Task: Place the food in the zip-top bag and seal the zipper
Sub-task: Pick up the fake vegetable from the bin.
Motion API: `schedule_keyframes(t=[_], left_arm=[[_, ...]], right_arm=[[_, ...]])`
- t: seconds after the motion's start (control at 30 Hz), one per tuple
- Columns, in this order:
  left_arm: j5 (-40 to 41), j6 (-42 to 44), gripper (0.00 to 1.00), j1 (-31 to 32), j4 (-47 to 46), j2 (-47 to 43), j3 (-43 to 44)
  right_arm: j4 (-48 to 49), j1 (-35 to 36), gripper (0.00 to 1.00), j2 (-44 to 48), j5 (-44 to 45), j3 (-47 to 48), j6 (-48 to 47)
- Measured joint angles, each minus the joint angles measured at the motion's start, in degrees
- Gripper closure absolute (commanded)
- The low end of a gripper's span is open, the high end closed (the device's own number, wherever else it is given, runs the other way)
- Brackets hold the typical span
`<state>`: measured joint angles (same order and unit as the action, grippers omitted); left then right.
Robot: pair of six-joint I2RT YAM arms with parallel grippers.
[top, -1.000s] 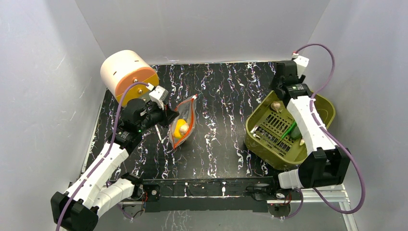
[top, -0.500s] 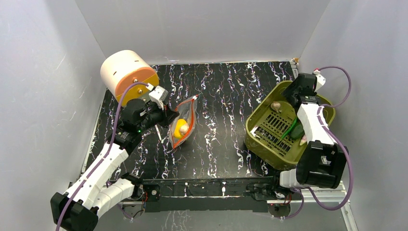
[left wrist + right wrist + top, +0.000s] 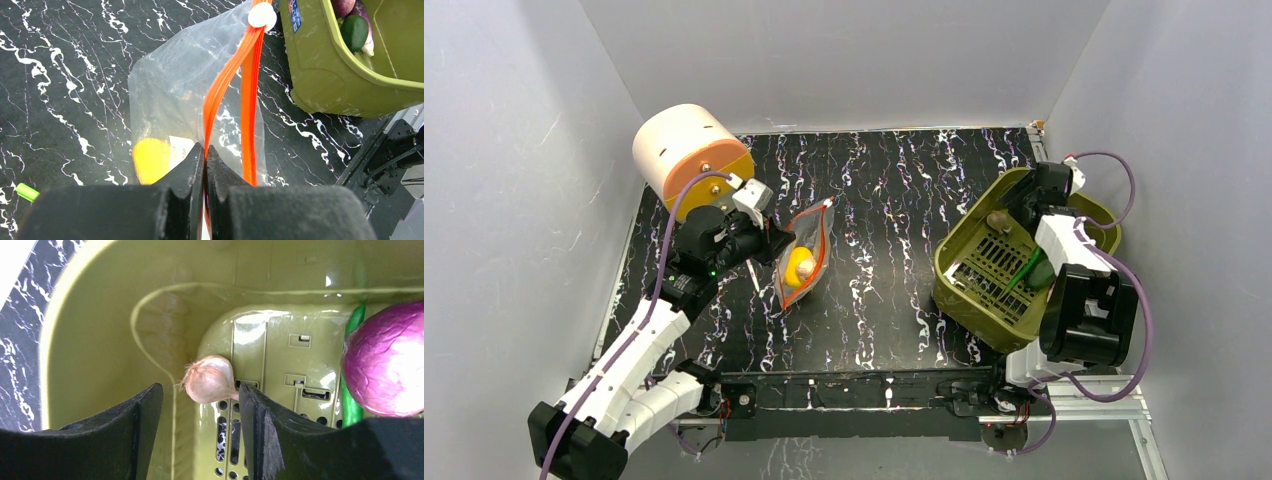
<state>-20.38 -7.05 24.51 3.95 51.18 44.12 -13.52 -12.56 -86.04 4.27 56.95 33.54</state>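
Note:
The clear zip-top bag [image 3: 802, 255] stands on edge on the black table, mouth spread, with the yellow lemon [image 3: 798, 266] inside. My left gripper [image 3: 776, 243] is shut on one side of the orange-red zipper [image 3: 227, 80] at the bag's near end [image 3: 205, 150]; the lemon [image 3: 151, 159] shows through the plastic. My right gripper [image 3: 200, 395] is open inside the olive basket [image 3: 964, 290], its fingers either side of the beige lump [image 3: 210, 378] without touching it. The pink-purple round piece [image 3: 387, 360] and a green piece [image 3: 353, 325] lie to its right.
A cream and orange cylinder [image 3: 692, 155] lies at the back left behind my left arm. A small green bit [image 3: 26, 191] lies on the table left of the bag. The white zipper slider [image 3: 262, 15] sits at the bag's far end, near the basket wall [image 3: 320, 75].
My right arm has folded back and its wrist has dropped from behind the basket down into the basket's far end. The left arm and bag have not moved.

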Motion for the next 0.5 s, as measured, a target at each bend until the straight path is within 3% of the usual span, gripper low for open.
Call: schedule_keyframes(t=[0.5], left_arm=[[-0.1, 0.0, 1.00, 0.0, 0.0, -0.1, 0.0]], right_arm=[[5.6, 0.0, 0.44, -4.5, -2.8, -4.3, -0.7]])
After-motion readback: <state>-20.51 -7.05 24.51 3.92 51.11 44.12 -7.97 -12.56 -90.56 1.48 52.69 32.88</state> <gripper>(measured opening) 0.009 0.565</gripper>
